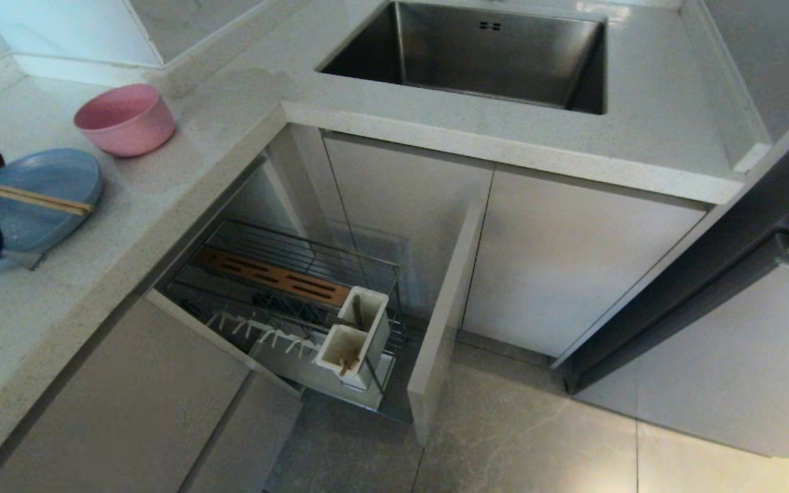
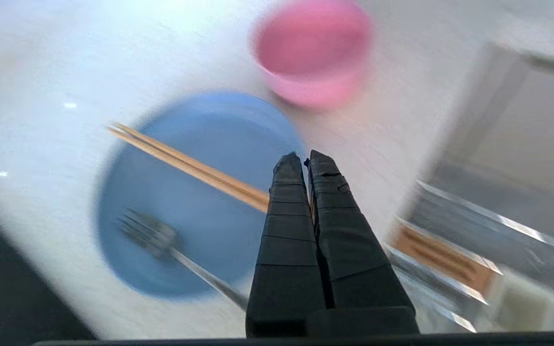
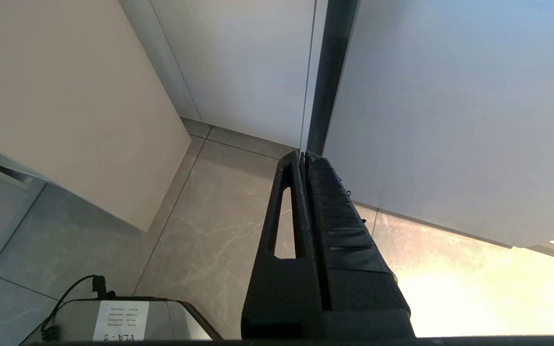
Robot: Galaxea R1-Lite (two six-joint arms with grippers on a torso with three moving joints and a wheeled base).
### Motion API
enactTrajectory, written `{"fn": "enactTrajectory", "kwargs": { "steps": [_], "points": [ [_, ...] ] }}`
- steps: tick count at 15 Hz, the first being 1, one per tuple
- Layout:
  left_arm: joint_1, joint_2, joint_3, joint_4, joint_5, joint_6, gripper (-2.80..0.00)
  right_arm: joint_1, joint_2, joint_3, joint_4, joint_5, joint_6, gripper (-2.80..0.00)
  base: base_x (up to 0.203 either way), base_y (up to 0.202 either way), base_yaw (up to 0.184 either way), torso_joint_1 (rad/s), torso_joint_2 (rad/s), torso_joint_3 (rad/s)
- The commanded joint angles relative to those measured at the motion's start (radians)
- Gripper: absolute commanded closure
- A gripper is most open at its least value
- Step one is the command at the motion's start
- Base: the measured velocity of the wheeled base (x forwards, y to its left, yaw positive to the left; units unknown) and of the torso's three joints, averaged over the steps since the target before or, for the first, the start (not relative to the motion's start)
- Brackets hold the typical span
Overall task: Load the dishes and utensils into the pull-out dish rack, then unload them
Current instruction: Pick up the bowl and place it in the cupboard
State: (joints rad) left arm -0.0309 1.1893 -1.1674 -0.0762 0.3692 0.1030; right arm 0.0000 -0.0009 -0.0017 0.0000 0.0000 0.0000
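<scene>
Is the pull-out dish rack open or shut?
Open. In the head view the dish rack is pulled out from under the counter, its wooden strip and utensil box exposed beside the front panel.

You see the plate [image 1: 38, 198] cut off by the head view's left edge, the left arm covering its near side. The chopsticks [image 1: 31, 196] run off that edge too. In the left wrist view the fork [image 2: 161, 242] is blurred and its handle vanishes behind the left gripper [image 2: 304, 158]. Whatever stands in the box [image 1: 357, 335] is too small to name.
</scene>
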Motion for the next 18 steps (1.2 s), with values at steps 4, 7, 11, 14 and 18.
{"fn": "enactTrajectory", "kwargs": {
  "steps": [4, 7, 11, 14, 18],
  "points": [
    [0.076, 0.158, -0.132, 0.019, -0.068, 0.009, 0.0, 0.0, 0.001, 0.0, 0.0, 0.0, 0.0, 0.0, 0.0, 0.0, 0.0, 0.0, 0.0, 0.0],
    [0.078, 0.255, -0.287, 0.118, -0.143, 0.012, 0.0, 0.0, 0.001, 0.0, 0.0, 0.0, 0.0, 0.0, 0.0, 0.0, 0.0, 0.0, 0.0, 0.0],
    [0.09, 0.405, -0.523, 0.261, -0.17, 0.027, 0.0, 0.0, 0.001, 0.0, 0.0, 0.0, 0.0, 0.0, 0.0, 0.0, 0.0, 0.0, 0.0, 0.0],
    [0.108, 0.478, -0.585, 0.291, -0.168, 0.076, 0.0, 0.0, 0.001, 0.0, 0.0, 0.0, 0.0, 0.0, 0.0, 0.0, 0.0, 0.0, 0.0, 0.0],
    [0.12, 0.524, -0.601, 0.282, -0.179, 0.083, 0.0, 0.0, 0.001, 0.0, 0.0, 0.0, 0.0, 0.0, 0.0, 0.0, 0.0, 0.0, 0.0, 0.0]
  ]
}}
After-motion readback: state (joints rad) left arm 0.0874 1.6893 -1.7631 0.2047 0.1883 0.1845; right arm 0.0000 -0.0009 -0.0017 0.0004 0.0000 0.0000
